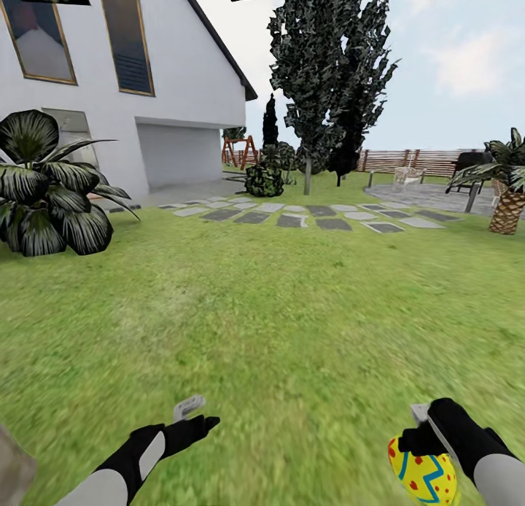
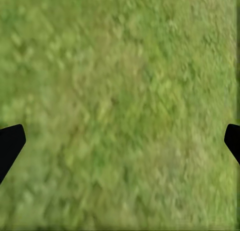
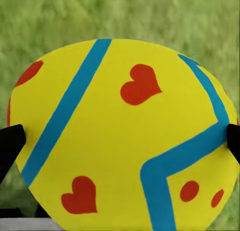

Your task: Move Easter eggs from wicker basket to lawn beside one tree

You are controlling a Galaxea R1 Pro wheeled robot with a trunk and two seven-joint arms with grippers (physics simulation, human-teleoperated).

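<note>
A wide lawn (image 1: 277, 302) of mottled, slightly blurred green grass runs from the lower edge of the head view up to a path of flat grey stepping stones (image 1: 306, 216) across the middle. A white house (image 1: 109, 90) fills the upper left, a broad-leaved dark plant (image 1: 51, 185) stands at mid left, thin-trunked trees with near-black foliage (image 1: 328, 68) rise at upper centre, and a slatted wooden fence (image 1: 401, 160) closes the far right behind a low palm (image 1: 507, 192).

The step in hand looks like the carry: one Easter egg (image 1: 423, 477) sits at the lower right, clamped in the right gripper (image 1: 421, 448). In the right wrist view its smooth, rounded yellow shell (image 3: 125, 141) bears blue bands and red heart-like marks, pinched between the dark fingertips (image 3: 11, 143) at either side. The left gripper (image 1: 193, 413), at lower centre-left, holds nothing, its jaws spread wide over bare grass (image 2: 120, 111).

The basket is out of frame, and so is a thick-trunked tree. The next move probably calls for turning to find that tree, then lowering the egg gently, since so round and slick a shape could roll.
</note>
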